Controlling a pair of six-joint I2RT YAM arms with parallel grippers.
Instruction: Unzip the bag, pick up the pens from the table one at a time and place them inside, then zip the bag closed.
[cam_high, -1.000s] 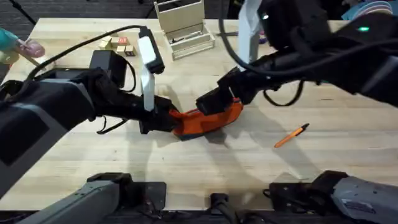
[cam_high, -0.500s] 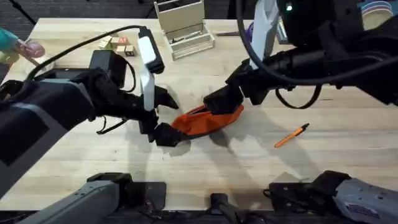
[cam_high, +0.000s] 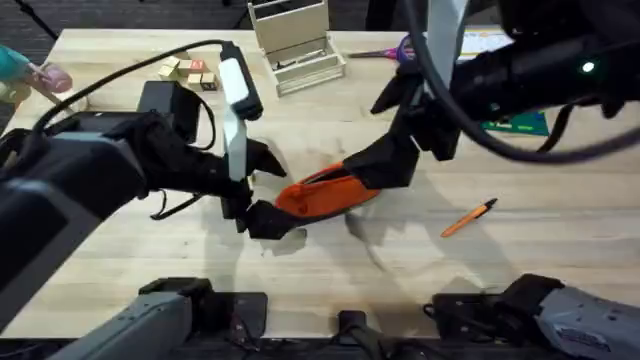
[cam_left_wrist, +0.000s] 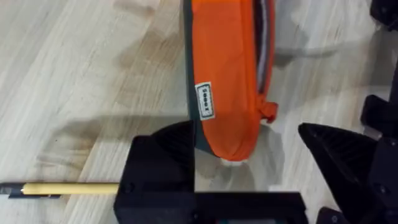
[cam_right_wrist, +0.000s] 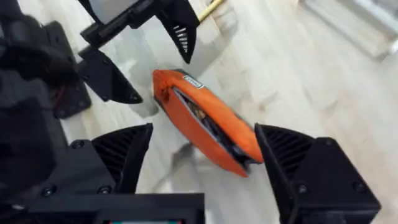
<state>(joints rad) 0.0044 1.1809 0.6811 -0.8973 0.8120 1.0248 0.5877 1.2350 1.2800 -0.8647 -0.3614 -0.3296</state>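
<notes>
Nearest the front edge of the desk (cam_high: 120, 270), toward the right, the orange pen (cam_high: 468, 218) lies alone, well apart from both arms. Farther in, about mid-desk, the bag (cam_high: 322, 194) rests on its side with its zip part open; a dark lining shows in the right wrist view. The left claw (cam_high: 262, 190) is spread wide at the bag's left end, one finger just beside the fabric and pinching nothing. The tan pen (cam_left_wrist: 71, 188) lies just behind that claw. The right claw (cam_right_wrist: 205, 158) hangs spread above the bag's right end, jaws either side of it and apart from the cloth. Toward the far edge stand a wooden rack (cam_high: 293, 42), small blocks (cam_high: 188, 70) and purple scissors (cam_high: 392, 51). The bag looks soft and light, so it will likely sag and slide under a pull; holding one end while the other claw works the small zip tab seems the safest hold. The pens look stiff, thin and apt to roll, best pinched mid-shaft.
</notes>
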